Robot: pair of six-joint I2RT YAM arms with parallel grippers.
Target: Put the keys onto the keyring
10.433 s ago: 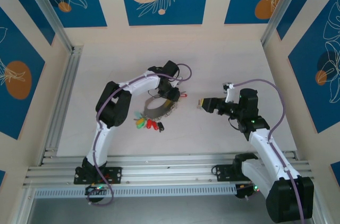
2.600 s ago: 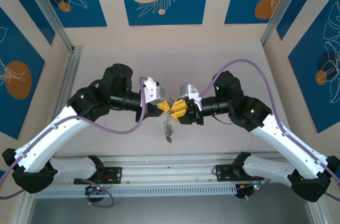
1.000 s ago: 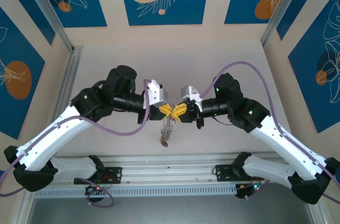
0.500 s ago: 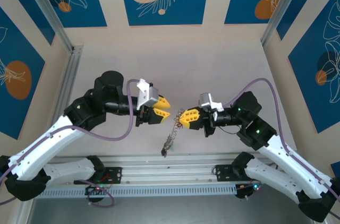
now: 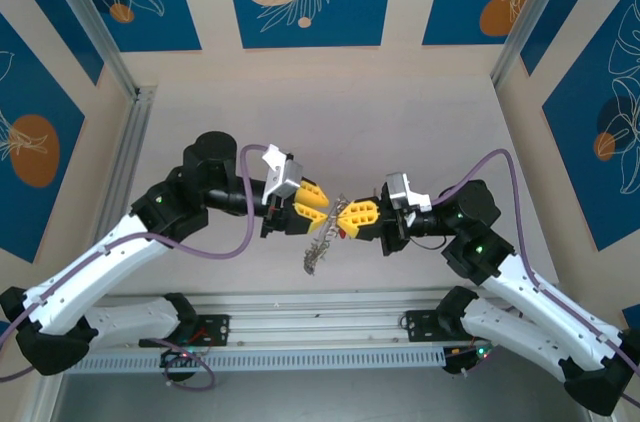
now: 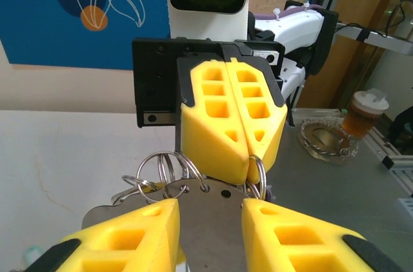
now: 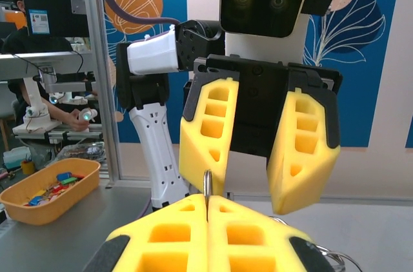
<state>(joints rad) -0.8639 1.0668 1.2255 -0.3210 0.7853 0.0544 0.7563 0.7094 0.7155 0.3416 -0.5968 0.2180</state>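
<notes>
We see L hand swung back in, fingers parted beside the keyring – R hand pinches it tight, mid-air over the counter – so re-grip prob. next.

Left end effector agape, right closed

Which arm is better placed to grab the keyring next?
Left, probably. The left gripper is open and already straddles the keyring, while the right gripper is shut on it, holding it up off the table.
</notes>
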